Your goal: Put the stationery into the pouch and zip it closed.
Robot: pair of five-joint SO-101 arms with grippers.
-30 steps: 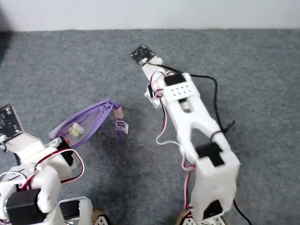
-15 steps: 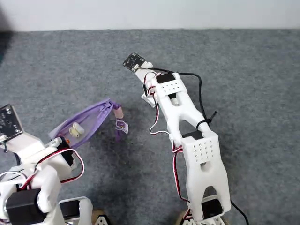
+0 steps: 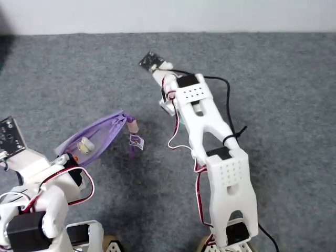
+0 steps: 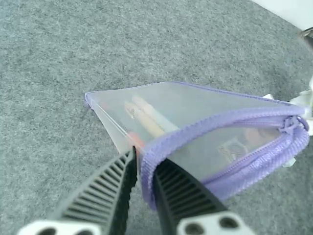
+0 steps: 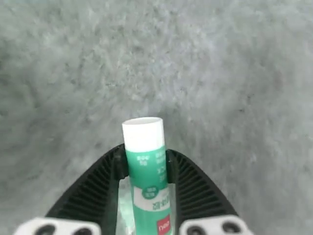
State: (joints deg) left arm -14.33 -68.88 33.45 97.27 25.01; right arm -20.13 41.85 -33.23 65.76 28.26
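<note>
At the left of the grey table (image 3: 283,79), the purple pouch (image 3: 94,137) lies with its mouth toward the middle. The left gripper (image 4: 142,164) is pinched shut on one lip of the mouth, just beside the zipper tape. Zipper (image 4: 230,122) looks undone along most of its run, with the slider (image 4: 293,123) parked at the far end. Through the clear wall a few pieces show already inside: pencil-like sticks (image 4: 146,117) in the wrist view, and a pale stubby item (image 3: 85,144) from above. The right arm (image 3: 210,131) is stretched out over bare table, well apart from the pouch. The right gripper (image 5: 144,152) is clamped on a green glue stick (image 5: 149,181), white cap pointing out past the fingertips. Progress, judged: loading is partly done, and this glue stick is at least one piece left to go in. What remains is to carry it across to the held-open mouth, drop it in and let go, then draw the slider the full length of the pouch. No other loose stationery can be made out on the table.
</note>
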